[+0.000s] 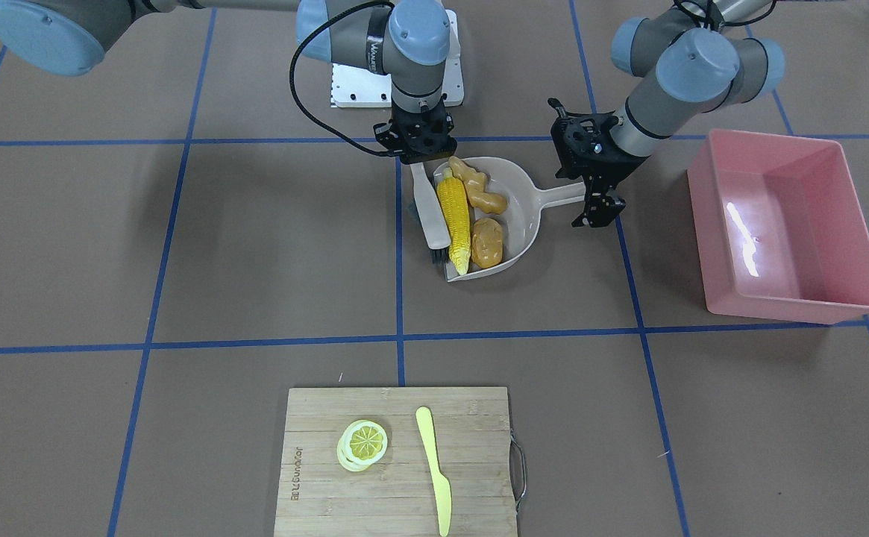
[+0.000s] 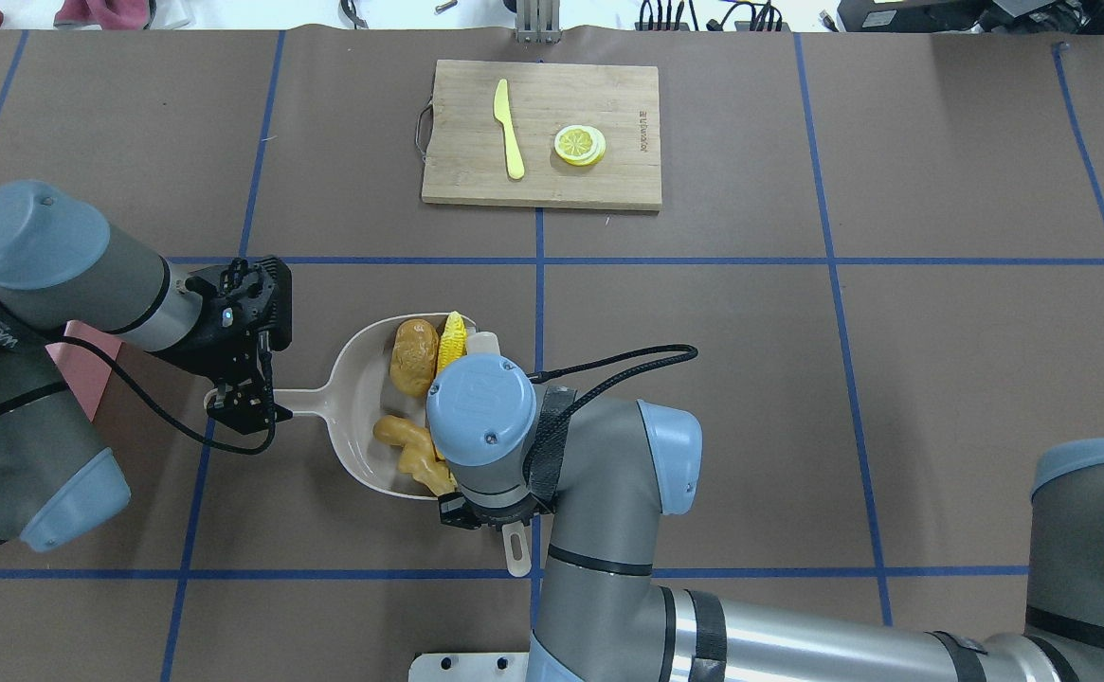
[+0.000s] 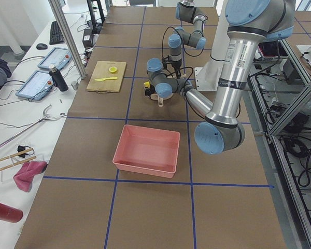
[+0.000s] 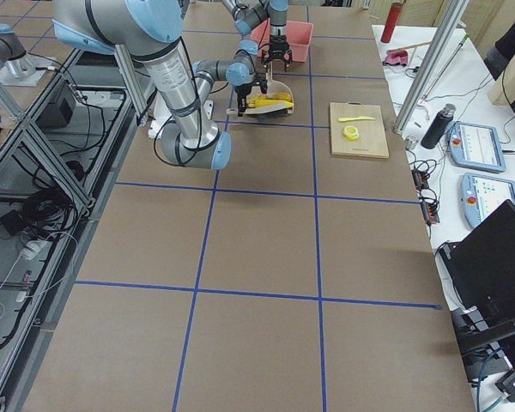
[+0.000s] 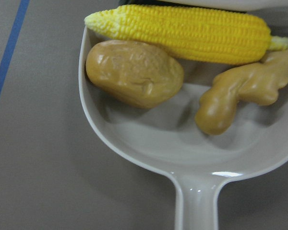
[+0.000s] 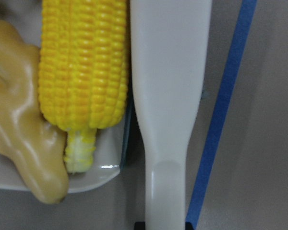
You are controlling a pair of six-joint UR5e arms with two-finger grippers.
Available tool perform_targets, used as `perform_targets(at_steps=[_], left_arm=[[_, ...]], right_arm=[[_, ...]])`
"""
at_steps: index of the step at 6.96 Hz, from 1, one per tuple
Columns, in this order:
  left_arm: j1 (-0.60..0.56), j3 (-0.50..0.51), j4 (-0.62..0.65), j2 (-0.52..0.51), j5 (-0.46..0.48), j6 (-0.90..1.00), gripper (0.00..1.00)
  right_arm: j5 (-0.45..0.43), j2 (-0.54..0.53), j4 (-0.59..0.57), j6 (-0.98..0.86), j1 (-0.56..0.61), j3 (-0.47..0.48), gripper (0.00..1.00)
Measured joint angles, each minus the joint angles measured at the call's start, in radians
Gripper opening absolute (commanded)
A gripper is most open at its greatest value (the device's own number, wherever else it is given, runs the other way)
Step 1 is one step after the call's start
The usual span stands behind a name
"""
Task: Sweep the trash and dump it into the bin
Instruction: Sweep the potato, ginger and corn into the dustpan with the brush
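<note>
Trash is all sitting in the beige dustpan (image 1: pixel 525 218), which lies between the two claws. The corn cob (image 1: pixel 454 220) lies along the pan's open edge, stretching straight away from the right claw (image 1: pixel 424 155) with its stalk end nearest it. The ginger root (image 1: pixel 479 186) is tucked in just beside the corn at the end close to that claw, and the potato (image 1: pixel 487 242) is further out from it, touching the corn's side. The right claw points down and is clenched on the handle of a white brush (image 1: pixel 427 209). The brush runs out from under it snug against the corn on the outside of the pan, dark bristles at the end away from the claw. The left claw (image 1: pixel 597 212) is at the tip of the dustpan handle, which points right into it. Its wrist cam only shows the handle running off the bottom edge, so honestly I can't tell if it's pinching the handle or just straddling it. The pink bin (image 1: pixel 792 309) is on the table (image 1: pixel 255 246) on the left claw's outer side, away from the pan, near but clearly apart, with glare on its floor. Well out in front of both claws is a wooden cutting board (image 1: pixel 471 455) with lemon slices (image 1: pixel 363 444) and a pale yellow knife (image 1: pixel 432 462) on it.
</note>
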Motion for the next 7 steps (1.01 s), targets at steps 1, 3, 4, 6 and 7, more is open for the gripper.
perform_targets(at_steps=[1, 3, 4, 6, 7], left_arm=[[-0.006, -0.001, 0.000, 0.004, -0.030, -0.007, 0.98], [-0.009, 0.001, -0.001, 0.030, -0.042, -0.006, 0.98], [-0.009, 0.002, -0.001, 0.047, -0.041, -0.002, 0.97], [-0.005, 0.018, -0.004, 0.055, -0.037, 0.000, 0.81], [-0.002, 0.025, -0.007, 0.055, -0.029, 0.001, 0.65]], right_arm=[[0.007, -0.001, 0.009, 0.002, 0.000, 0.001, 0.00], [0.034, -0.001, 0.030, 0.005, 0.000, 0.001, 0.00], [0.051, -0.001, 0.058, 0.023, 0.000, 0.001, 0.00], [0.077, -0.001, 0.126, 0.092, 0.000, 0.001, 0.00], [0.088, -0.003, 0.146, 0.117, 0.000, 0.004, 0.00]])
